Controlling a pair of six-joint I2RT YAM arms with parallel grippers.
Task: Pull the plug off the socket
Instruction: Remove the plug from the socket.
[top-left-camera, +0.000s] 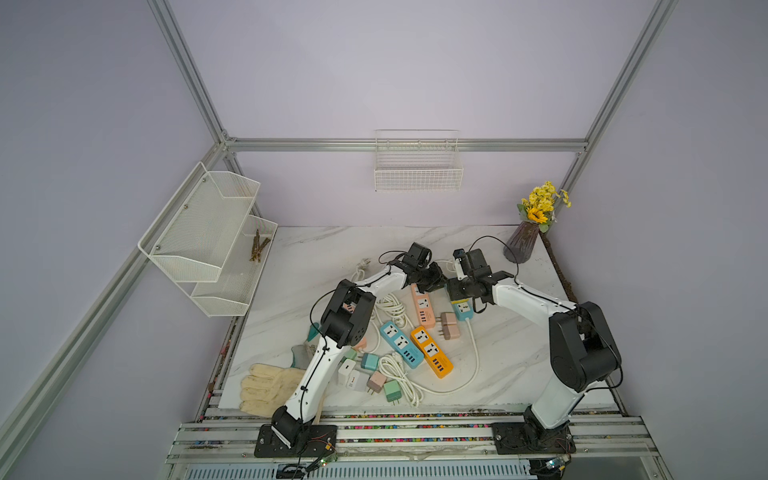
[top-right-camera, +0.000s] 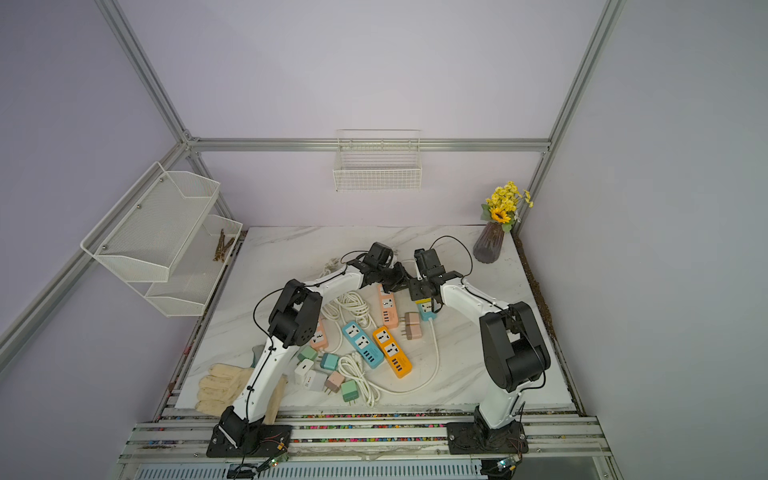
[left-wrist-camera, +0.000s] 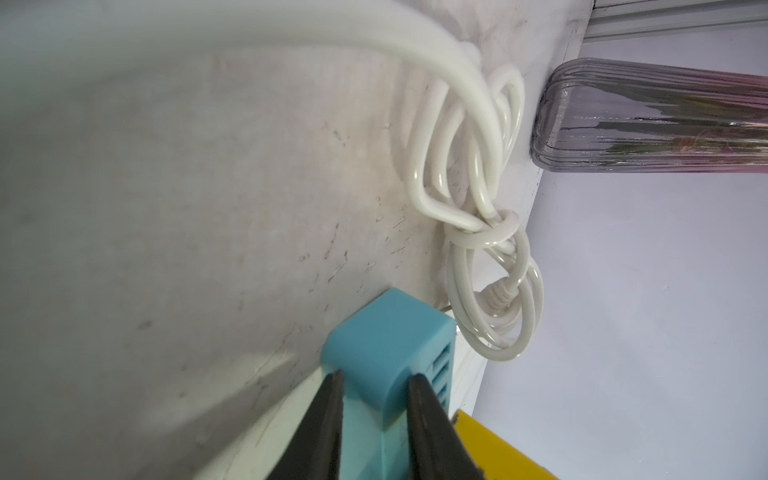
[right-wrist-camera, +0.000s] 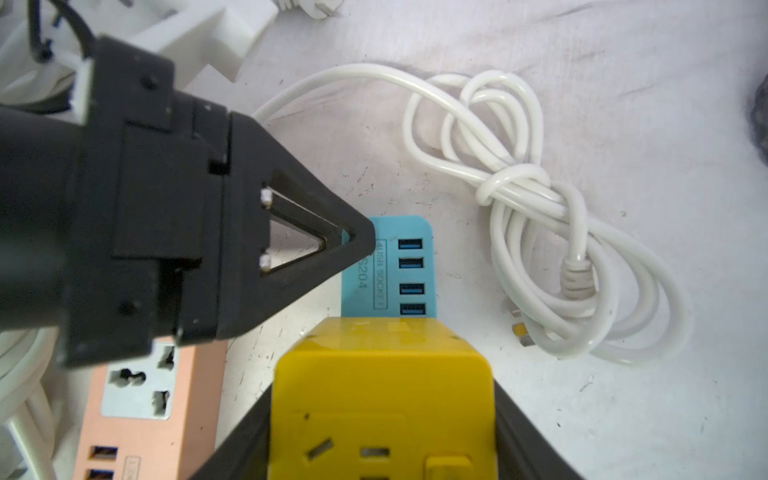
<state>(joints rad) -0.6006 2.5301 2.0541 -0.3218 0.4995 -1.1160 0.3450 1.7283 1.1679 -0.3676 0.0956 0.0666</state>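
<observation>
A yellow cube plug (right-wrist-camera: 382, 395) sits on a light-blue power strip (right-wrist-camera: 386, 266), the socket, at mid-table in both top views (top-left-camera: 463, 309) (top-right-camera: 427, 311). My right gripper (right-wrist-camera: 382, 384) is shut on the yellow plug (top-left-camera: 459, 298), one black finger on each side. My left gripper (left-wrist-camera: 376, 399) is shut on the USB end of the blue strip (left-wrist-camera: 386, 340), and its fingertip (right-wrist-camera: 349, 237) reaches the strip's edge from the side. The plug's pins are hidden, so I cannot tell whether it is seated.
A peach strip (top-left-camera: 423, 305) lies just left of the blue one. A knotted white cable bundle (right-wrist-camera: 540, 208) and a purple vase (top-left-camera: 521, 245) are behind. Nearer the front lie another blue strip (top-left-camera: 400, 343), an orange strip (top-left-camera: 432, 351), several chargers and gloves (top-left-camera: 266, 388).
</observation>
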